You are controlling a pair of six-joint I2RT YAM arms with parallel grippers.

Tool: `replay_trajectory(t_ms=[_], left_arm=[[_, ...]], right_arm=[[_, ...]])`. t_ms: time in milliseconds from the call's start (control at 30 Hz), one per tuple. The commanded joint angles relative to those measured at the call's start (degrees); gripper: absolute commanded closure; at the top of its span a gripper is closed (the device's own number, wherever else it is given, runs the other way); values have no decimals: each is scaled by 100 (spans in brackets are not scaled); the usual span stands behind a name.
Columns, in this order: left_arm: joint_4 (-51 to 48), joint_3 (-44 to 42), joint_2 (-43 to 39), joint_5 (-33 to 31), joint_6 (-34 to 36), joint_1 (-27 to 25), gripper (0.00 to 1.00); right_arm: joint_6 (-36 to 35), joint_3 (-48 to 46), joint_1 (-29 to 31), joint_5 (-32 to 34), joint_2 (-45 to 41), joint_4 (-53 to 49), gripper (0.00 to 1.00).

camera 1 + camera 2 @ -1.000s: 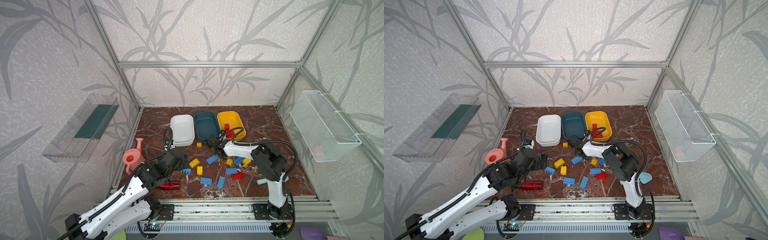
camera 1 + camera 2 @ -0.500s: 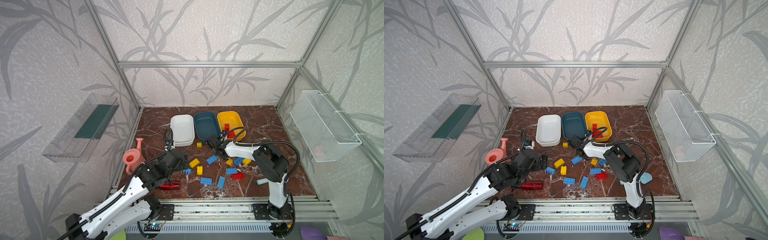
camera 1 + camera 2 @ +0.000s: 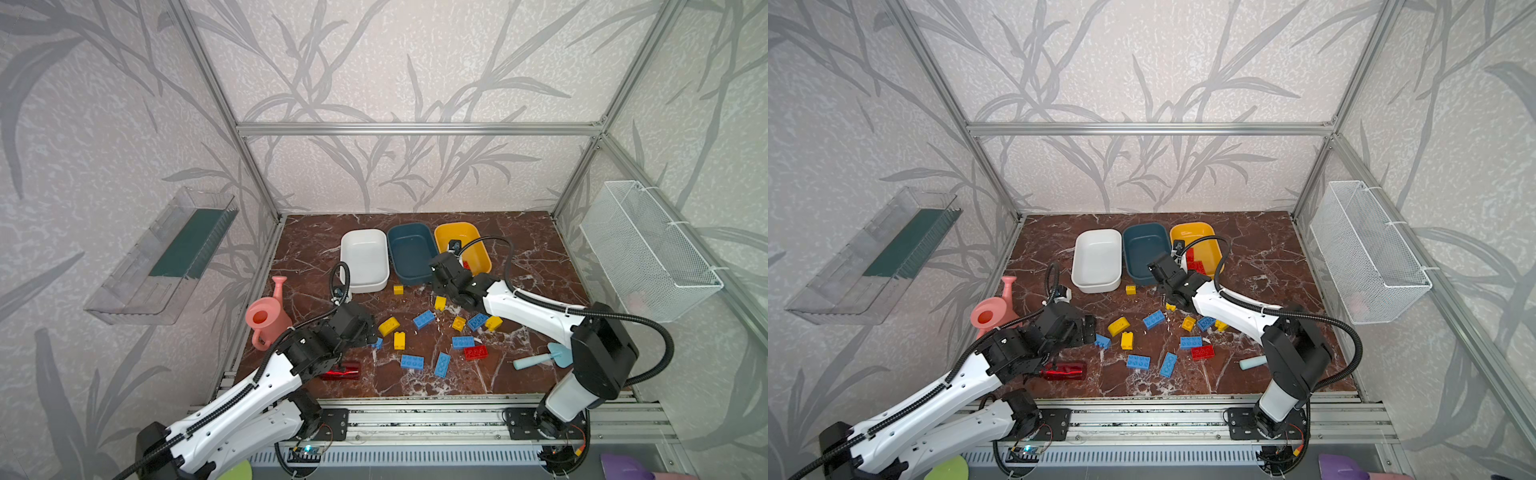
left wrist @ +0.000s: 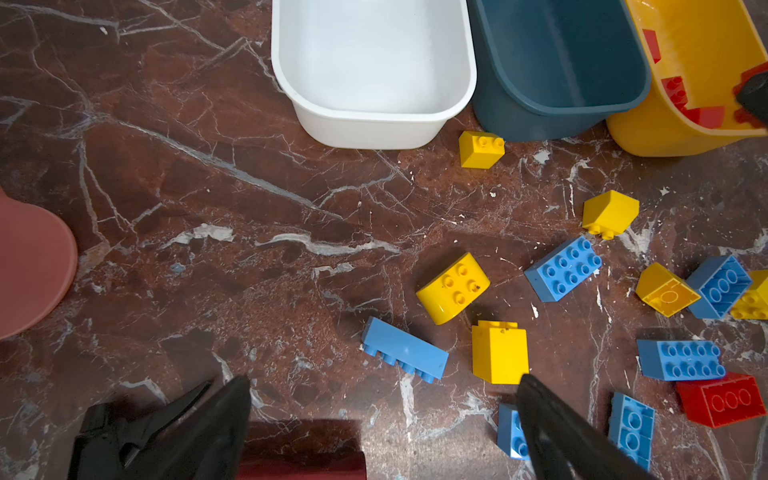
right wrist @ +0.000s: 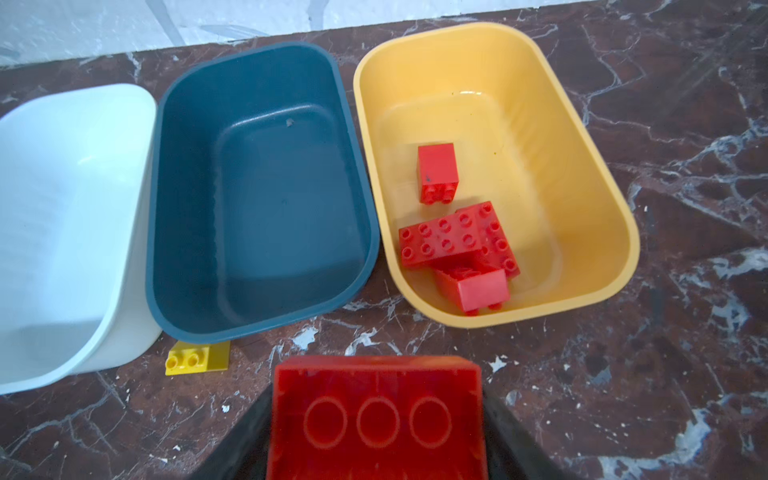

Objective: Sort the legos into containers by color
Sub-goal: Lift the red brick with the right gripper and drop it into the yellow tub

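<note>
My right gripper is shut on a red lego, whose hollow underside faces the camera. It hovers just in front of the dark teal tub and the yellow tub. Several red legos lie in the yellow tub. The teal tub and the white tub are empty. In both top views the right gripper hides its brick. My left gripper is open, low over the floor beside a blue lego. Yellow, blue and red legos lie scattered mid-floor.
A pink watering can stands at the left edge and a red spray bottle lies under my left arm. A light blue scoop lies by the right arm. On the walls hang a wire basket and a clear tray.
My right gripper has shifted a little toward the tubs with its jaws drawn in on the red lego. The left arm has moved slightly.
</note>
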Motion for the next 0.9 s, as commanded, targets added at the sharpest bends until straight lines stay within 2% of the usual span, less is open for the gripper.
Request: replay_trajectory(t_ms=[0,267,567,667,733,867], left_arm=[[19,-101,81,111,-152,-10,1],[-105,-34,249,212,-36,-12,1],[45,113,435,603,299,-67,3],[157,143,502,716,439,-132,3],[222,183,573,774,558,-191,2],[343,361,849,782,796,-364,2]], right_arm=[[-511,194,-414,-519,-68,-97,41],[-953,938,-1288,-1497,711,-233,41],[-1083,1632,-1661,-1701,1480,-455,37],[-1066,1646,-1743,-1826,1486,-450,30],[-1057,1651,-1796,-1915,1451,-458,19],[-1083,1529,-1907,-2065,1213,-443,11]])
